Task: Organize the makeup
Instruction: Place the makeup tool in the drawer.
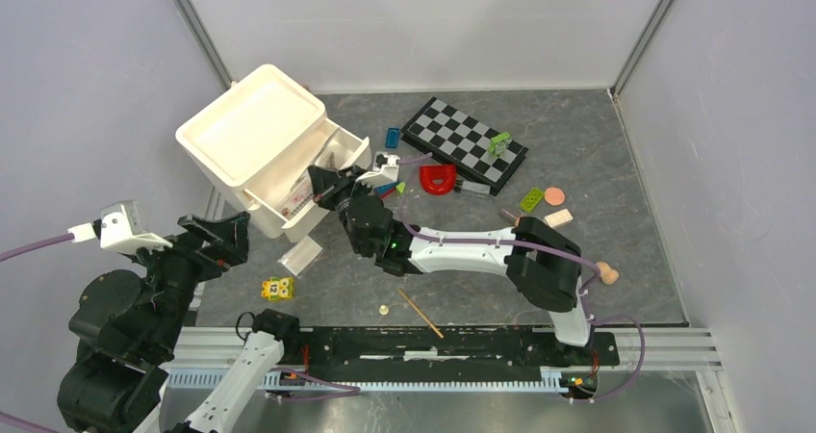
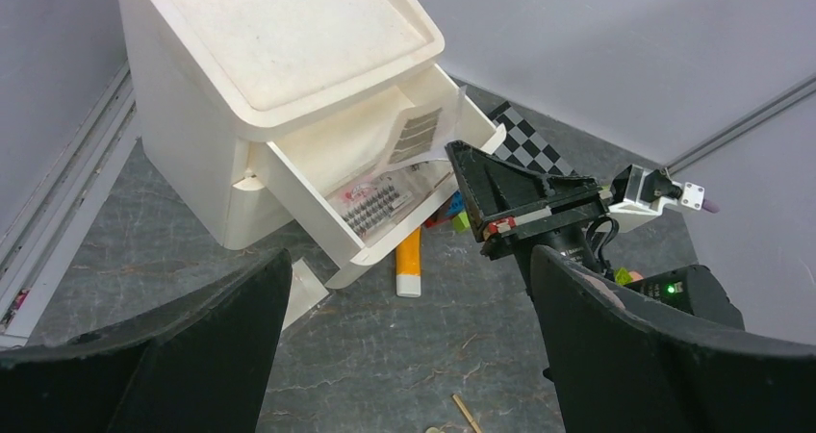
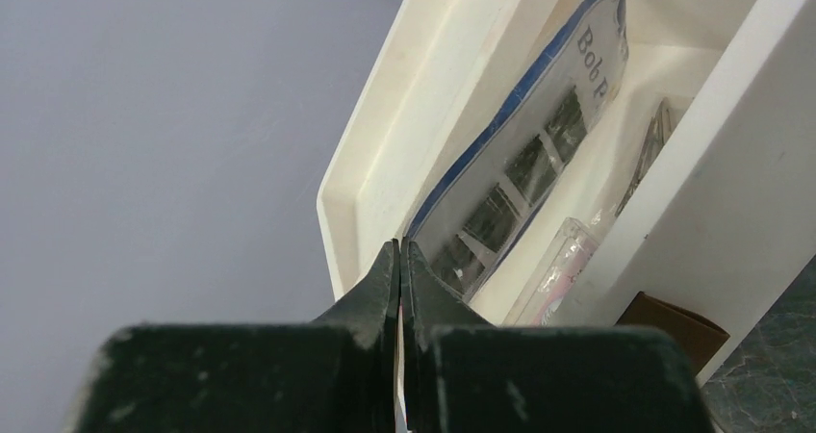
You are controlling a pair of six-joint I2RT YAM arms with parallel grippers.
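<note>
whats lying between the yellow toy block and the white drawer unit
A small clear packet lies flat between the yellow toy block and the white drawer unit, seen in the top view.

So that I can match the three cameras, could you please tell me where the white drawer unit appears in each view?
Top external: the white drawer unit sits upper left, its drawers pulled open toward the right.
Left wrist: the unit fills the upper left, a drawer open toward the camera.
Right wrist: the unit fills the upper right, seen close up.
Shared landmark: the shut right pincer at the open drawers.
</note>
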